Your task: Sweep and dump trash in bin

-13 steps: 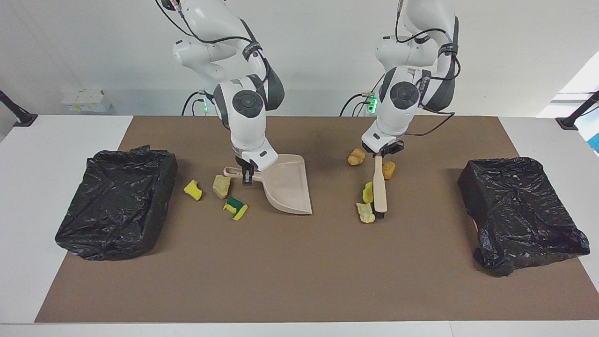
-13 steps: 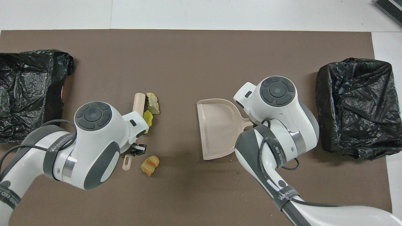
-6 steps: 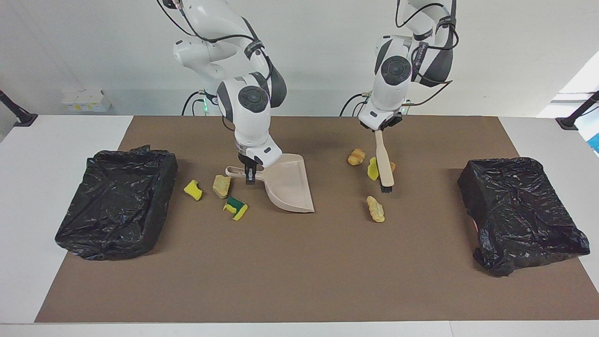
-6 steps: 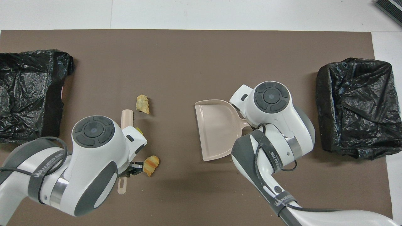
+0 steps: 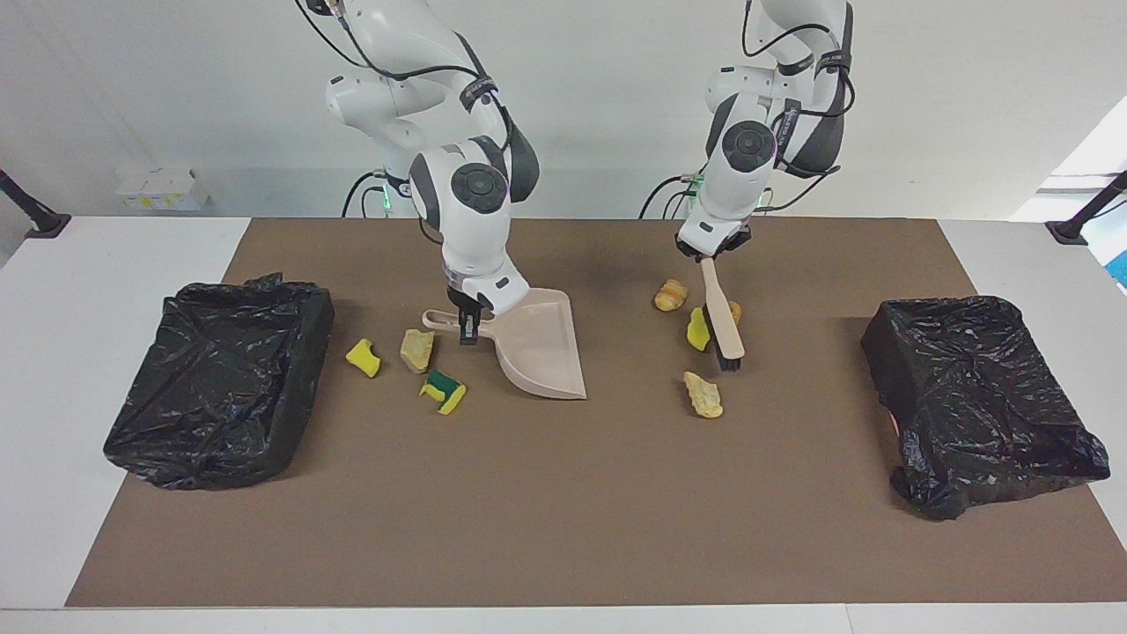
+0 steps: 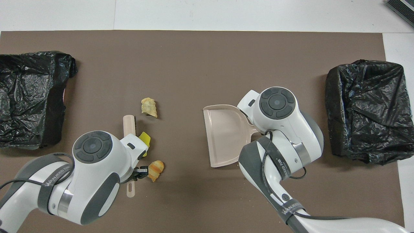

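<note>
Having lifted clear, left gripper (image 5: 710, 256) fingers clamp the brush (image 5: 725, 319); right gripper (image 5: 467, 328) fingers pinch the dustpan (image 5: 537, 350); trash (image 5: 703, 394) unswept below.

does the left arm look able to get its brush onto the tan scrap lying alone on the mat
Probably yes. The left hand holds the brush, whose bristles hang over bare mat just short of the tan scrap. Nothing lies between them.
</note>
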